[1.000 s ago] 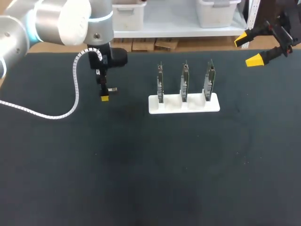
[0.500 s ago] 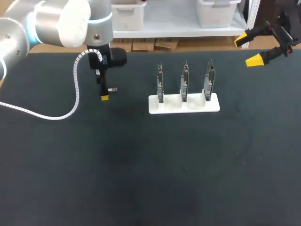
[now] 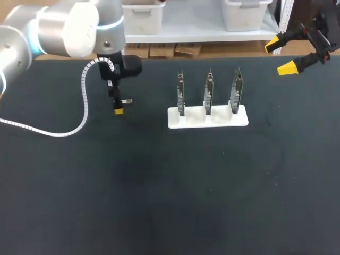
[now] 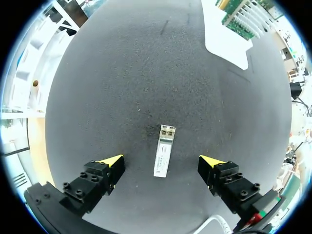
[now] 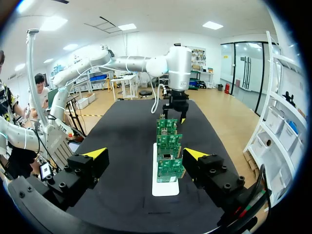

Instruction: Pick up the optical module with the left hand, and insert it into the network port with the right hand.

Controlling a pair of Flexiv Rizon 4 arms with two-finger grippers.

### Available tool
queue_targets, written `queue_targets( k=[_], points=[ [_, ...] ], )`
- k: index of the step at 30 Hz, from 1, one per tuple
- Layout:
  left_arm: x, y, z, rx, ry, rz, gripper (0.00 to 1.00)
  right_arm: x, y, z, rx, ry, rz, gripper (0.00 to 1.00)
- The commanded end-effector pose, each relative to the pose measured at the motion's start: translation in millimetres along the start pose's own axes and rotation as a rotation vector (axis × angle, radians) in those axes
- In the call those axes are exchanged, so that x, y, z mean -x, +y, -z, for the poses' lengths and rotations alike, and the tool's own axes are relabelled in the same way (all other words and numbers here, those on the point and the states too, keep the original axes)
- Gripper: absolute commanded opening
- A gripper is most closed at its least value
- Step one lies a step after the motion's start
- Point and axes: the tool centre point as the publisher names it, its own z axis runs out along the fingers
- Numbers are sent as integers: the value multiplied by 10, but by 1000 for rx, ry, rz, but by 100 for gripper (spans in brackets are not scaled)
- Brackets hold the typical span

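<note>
Black matting covers the table (image 3: 159, 202), bearing a white rack (image 3: 207, 118) of three upright circuit boards (image 3: 209, 87), the right gripper (image 3: 280, 56) open near the far edge, the left gripper (image 4: 162, 162) spread wide over the optical module (image 4: 164, 151) lying flat, untouched.

You are working over a table (image 3: 170, 212) with a dark, matte, faintly speckled top. Its far edge runs straight across at twelve o'clock. Soft, even light gives the surface a dull grey sheen.
</note>
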Motion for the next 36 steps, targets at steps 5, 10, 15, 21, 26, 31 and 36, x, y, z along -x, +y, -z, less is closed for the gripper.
queue_targets(
  k=[5, 10, 15, 21, 26, 31, 36],
  points=[
    [1, 7, -20, 4, -4, 1, 100, 0, -5, -2, 0, 0, 0, 100],
    [-26, -17, -6, 8, -15, -6, 0, 0, -5, -2, 0, 0, 0, 100],
    [-51, -53, 2, 5, -19, -6, 0, 0, -5, -2, 0, 0, 0, 100],
    [-52, -100, -39, -12, -25, -4, 0, 0, -5, -2, 0, 0, 0, 100],
    [-33, -120, -77, -34, -28, -8, 0, 0, -5, -2, 0, 0, 0, 100],
    [-28, -125, -67, -39, -46, 2, 0, 0, -5, -2, 0, 0, 0, 100],
    [21, -135, 75, -19, -159, 24, 0, 0, -5, -2, 0, 0, 0, 100]
  ],
)
